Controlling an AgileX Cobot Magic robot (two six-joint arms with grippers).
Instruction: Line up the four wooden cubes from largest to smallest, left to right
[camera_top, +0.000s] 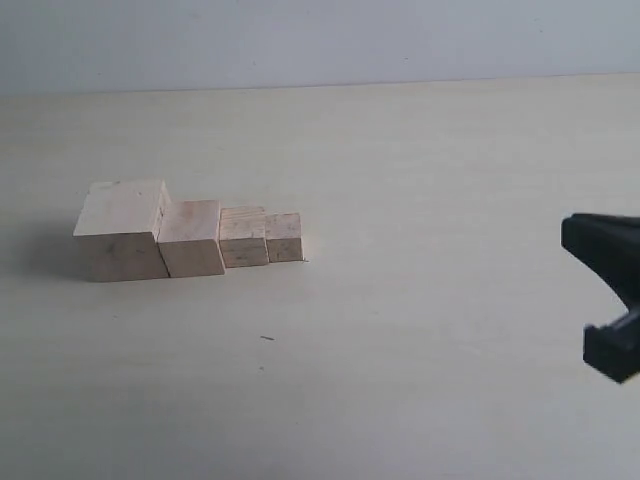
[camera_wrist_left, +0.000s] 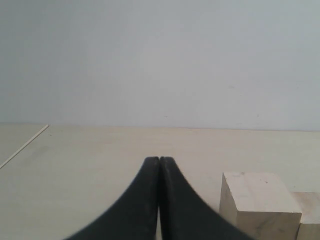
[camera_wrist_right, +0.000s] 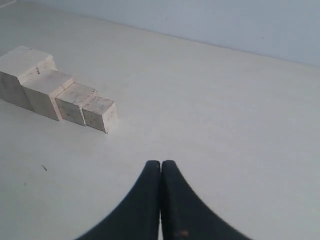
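Four pale wooden cubes stand touching in a row at the left of the exterior view: the largest cube (camera_top: 121, 232), then the second cube (camera_top: 191, 237), the third cube (camera_top: 243, 237) and the smallest cube (camera_top: 283, 237) at the right end. The right wrist view shows the same row, largest cube (camera_wrist_right: 20, 72) to smallest cube (camera_wrist_right: 100, 113). My right gripper (camera_wrist_right: 160, 163) is shut and empty, far to the right of the row, its black body (camera_top: 610, 300) at the exterior view's right edge. My left gripper (camera_wrist_left: 159, 159) is shut and empty high above the table.
The cubes rest on a pale table (camera_top: 400, 330) that ends at a plain light wall (camera_top: 320, 40). A tiny dark speck (camera_top: 267, 338) lies in front of the row.
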